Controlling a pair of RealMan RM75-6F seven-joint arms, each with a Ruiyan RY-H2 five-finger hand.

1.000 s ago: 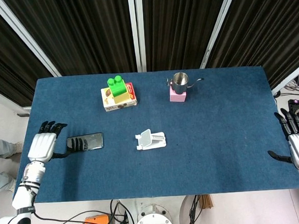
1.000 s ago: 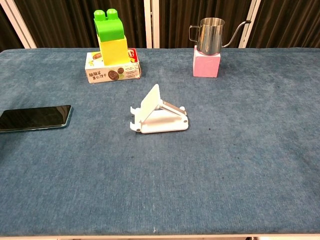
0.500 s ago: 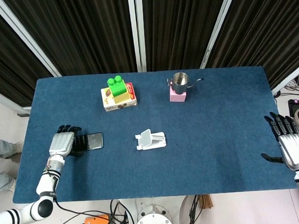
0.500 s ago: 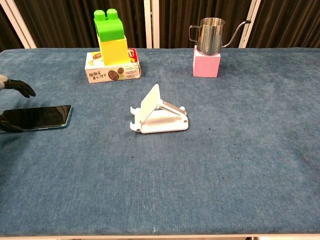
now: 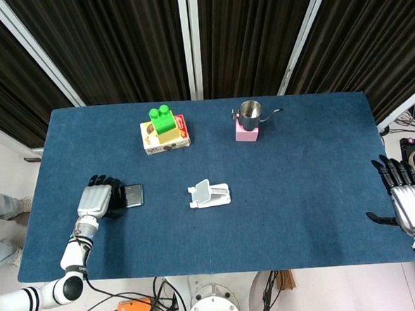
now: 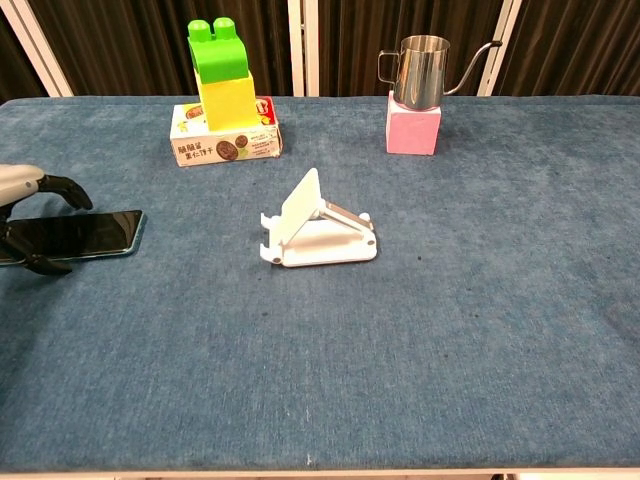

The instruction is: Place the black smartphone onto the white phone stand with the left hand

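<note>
The black smartphone (image 5: pixel 133 195) (image 6: pixel 92 232) lies flat on the blue table, left of centre. My left hand (image 5: pixel 97 199) (image 6: pixel 24 215) is down at its left end. Its fingers (image 6: pixel 62 186) arch past the phone's far edge, and the thumb sits by the near edge. I see no firm grip on the phone. The white phone stand (image 5: pixel 210 194) (image 6: pixel 315 232) stands mid-table with nothing on it, well to the right of the phone. My right hand (image 5: pixel 410 203) is at the table's right edge with fingers spread, holding nothing.
A green and yellow block stack on a snack box (image 5: pixel 165 130) (image 6: pixel 225 100) stands at the back left. A steel pitcher (image 5: pixel 249 111) (image 6: pixel 420 70) sits on a pink block (image 6: pixel 413 128) at the back centre. Dark curtains hang behind the table.
My left hand has moved right from the table's left edge onto the phone's left end. The right hand shifted slightly at the right edge. The phone and stand have not moved.
</note>
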